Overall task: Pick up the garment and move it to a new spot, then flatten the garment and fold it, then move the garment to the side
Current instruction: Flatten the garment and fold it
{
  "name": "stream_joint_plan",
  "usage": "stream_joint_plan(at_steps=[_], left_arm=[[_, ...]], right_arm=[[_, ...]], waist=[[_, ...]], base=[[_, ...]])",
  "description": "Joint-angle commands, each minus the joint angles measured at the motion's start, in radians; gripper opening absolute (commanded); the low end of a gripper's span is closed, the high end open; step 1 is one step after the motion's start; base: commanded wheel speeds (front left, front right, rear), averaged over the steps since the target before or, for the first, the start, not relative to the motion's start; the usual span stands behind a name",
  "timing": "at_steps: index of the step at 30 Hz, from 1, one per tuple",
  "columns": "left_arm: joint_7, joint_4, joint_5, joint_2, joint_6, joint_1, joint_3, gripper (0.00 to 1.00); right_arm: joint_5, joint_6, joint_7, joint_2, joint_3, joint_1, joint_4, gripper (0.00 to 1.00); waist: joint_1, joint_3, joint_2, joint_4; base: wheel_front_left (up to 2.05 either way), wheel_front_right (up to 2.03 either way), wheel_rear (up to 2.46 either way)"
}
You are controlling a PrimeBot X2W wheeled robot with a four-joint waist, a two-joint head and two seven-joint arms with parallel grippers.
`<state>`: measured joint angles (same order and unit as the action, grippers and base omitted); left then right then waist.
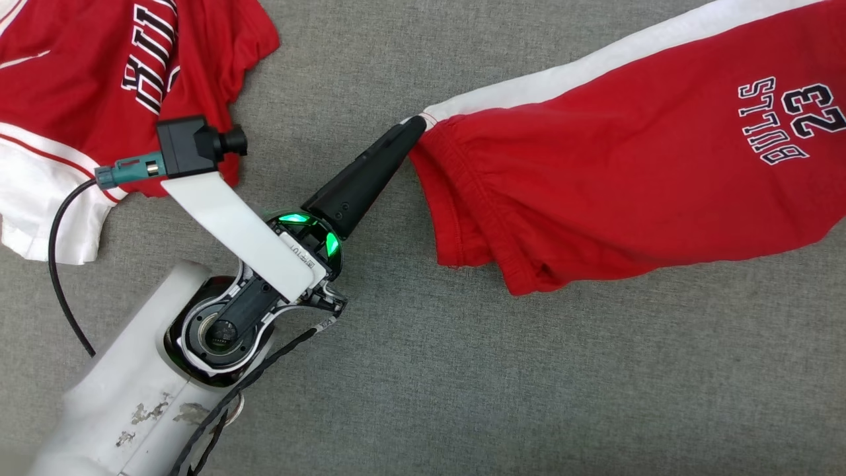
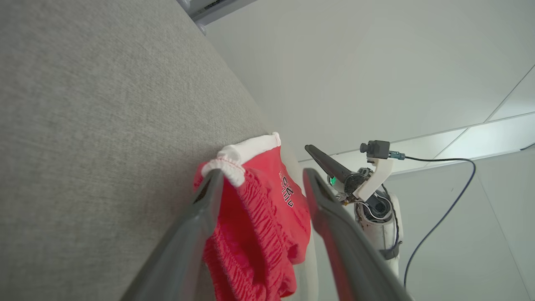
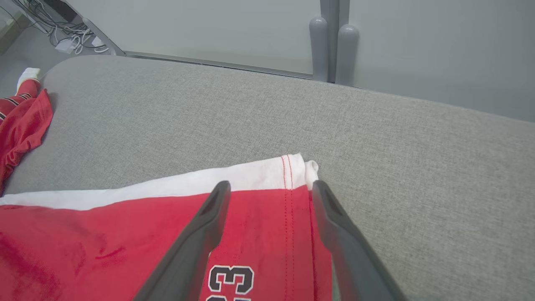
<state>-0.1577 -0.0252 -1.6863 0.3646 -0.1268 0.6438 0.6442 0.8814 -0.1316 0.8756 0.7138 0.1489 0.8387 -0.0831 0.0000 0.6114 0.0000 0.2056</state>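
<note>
The garment is a pair of red shorts (image 1: 628, 165) with a white side stripe and "BULLS 23" print, lying stretched out on the grey padded surface (image 1: 462, 383). My left gripper (image 1: 415, 125) points at the waistband corner. In the left wrist view it (image 2: 262, 173) stands open, the white waistband edge lying past one fingertip (image 2: 214, 177) and bunched red cloth (image 2: 267, 217) beyond. My right gripper (image 3: 271, 186) is open over the leg hem of the shorts (image 3: 104, 234), near the "23". The right gripper (image 2: 311, 149) is also visible past the shorts in the left wrist view.
A second red and white jersey (image 1: 86, 86) lies crumpled at the upper left, also seen as the red jersey (image 3: 21, 121) at the far left edge. A black cable (image 1: 59, 264) loops by my left forearm. Grey posts (image 3: 334, 50) stand behind the surface.
</note>
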Motion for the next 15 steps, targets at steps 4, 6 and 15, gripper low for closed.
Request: stream_joint_plan(at_steps=[4, 6, 15], left_arm=[[0.051, -0.019, 0.114, 0.018, -0.006, -0.030, -0.011, 1.00], [0.103, -0.009, 0.206, 0.036, -0.006, -0.060, 0.018, 1.00], [0.416, 0.164, 0.520, -0.058, 0.077, -0.235, 0.025, 1.00]], right_arm=[[0.017, 0.002, -0.056, 0.020, -0.018, -0.074, 0.000, 1.00], [0.022, 0.002, -0.112, 0.026, -0.037, -0.135, 0.016, 1.00], [-0.003, 0.001, -0.399, -0.006, -0.162, -0.537, 0.063, 1.00]], waist=[[0.0000, -0.027, 0.0000, -0.013], [0.0000, -0.046, 0.0000, -0.016], [0.0000, -0.176, 0.0000, -0.002]], base=[[0.00, 0.00, 0.00], [0.00, 0.00, 0.00], [0.00, 0.00, 0.00]])
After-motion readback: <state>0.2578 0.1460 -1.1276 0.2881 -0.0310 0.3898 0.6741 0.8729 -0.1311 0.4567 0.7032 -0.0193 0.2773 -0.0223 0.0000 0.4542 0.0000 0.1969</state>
